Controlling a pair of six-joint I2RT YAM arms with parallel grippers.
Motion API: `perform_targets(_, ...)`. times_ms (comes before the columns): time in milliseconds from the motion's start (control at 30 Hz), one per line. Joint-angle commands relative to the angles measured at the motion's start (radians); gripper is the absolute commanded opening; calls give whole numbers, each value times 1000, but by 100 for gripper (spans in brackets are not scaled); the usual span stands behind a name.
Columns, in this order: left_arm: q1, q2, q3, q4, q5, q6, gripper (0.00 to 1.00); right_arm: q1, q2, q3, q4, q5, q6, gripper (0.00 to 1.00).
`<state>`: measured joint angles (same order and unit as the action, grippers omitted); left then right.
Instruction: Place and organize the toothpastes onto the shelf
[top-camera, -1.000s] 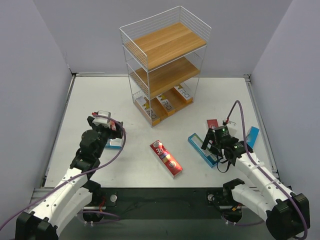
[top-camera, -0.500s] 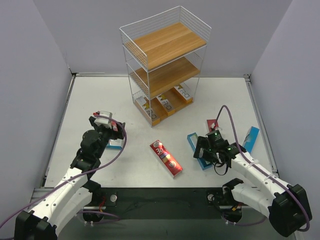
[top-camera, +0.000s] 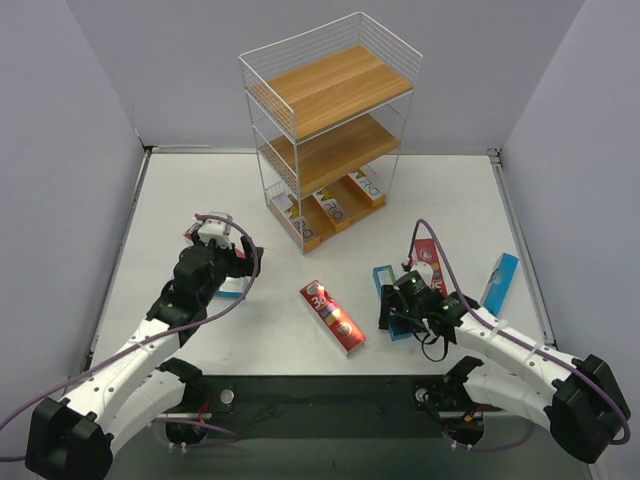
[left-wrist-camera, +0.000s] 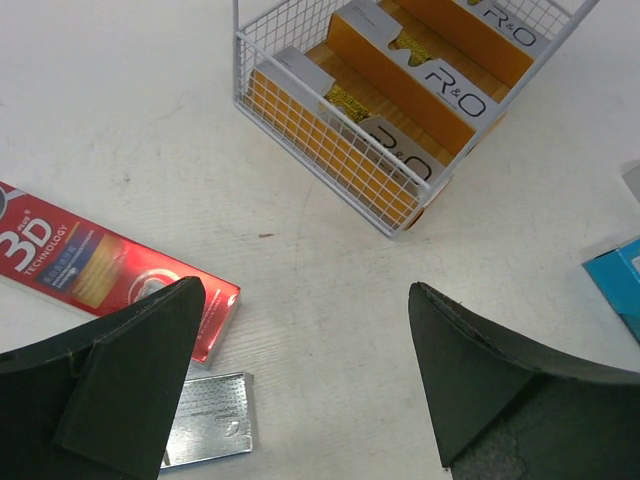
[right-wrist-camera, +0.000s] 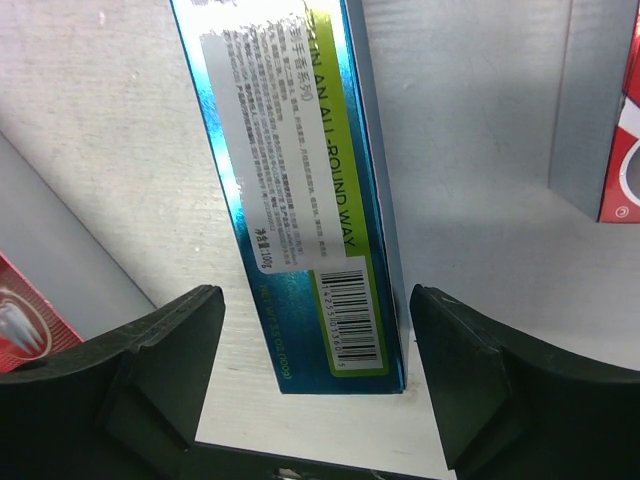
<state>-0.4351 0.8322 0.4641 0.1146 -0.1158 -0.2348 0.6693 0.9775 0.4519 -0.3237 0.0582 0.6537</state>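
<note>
The shelf (top-camera: 330, 130) stands at the back; three orange-and-white toothpastes (top-camera: 330, 208) lie on its bottom board, also seen in the left wrist view (left-wrist-camera: 420, 85). A red "3D" toothpaste (top-camera: 333, 316) lies mid-table. My right gripper (top-camera: 396, 312) is open, low over the near end of a teal toothpaste (right-wrist-camera: 300, 190), with its fingers on either side and apart from it (right-wrist-camera: 315, 370). My left gripper (top-camera: 222, 246) is open and empty (left-wrist-camera: 310, 400), above bare table, with a red "3D" toothpaste (left-wrist-camera: 90, 265) and a silver carton end (left-wrist-camera: 205, 432) by its left finger.
A red toothpaste (top-camera: 427, 254) and a blue one (top-camera: 498, 280) lie to the right of my right gripper. A teal-and-white toothpaste (top-camera: 230, 288) lies under my left arm. The shelf's two upper boards are bare. Walls close the table on three sides.
My right gripper has moved left and nearer along the teal toothpaste. My left gripper has moved a little right.
</note>
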Motion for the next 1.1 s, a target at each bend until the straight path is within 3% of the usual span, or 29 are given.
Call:
perform_targets(0, -37, 36, 116, -70, -1, -106, 95, 59, 26, -13, -31, 117, 49, 75)
perform_targets(133, -83, 91, 186, -154, -34, -175, 95, 108, 102, -1, -29, 170, 73, 71)
perform_targets(567, -180, 266, 442, -457, 2, -463, 95, 300, 135, 102, -67, 370, 8, 30)
perform_targets(800, -202, 337, 524, -495, 53, -598, 95, 406, 138, 264, -83, 502, -141, 26)
perform_targets(1067, -214, 387, 579, -458, 105, -722, 95, 519, 273, 415, -60, 634, -288, 26)
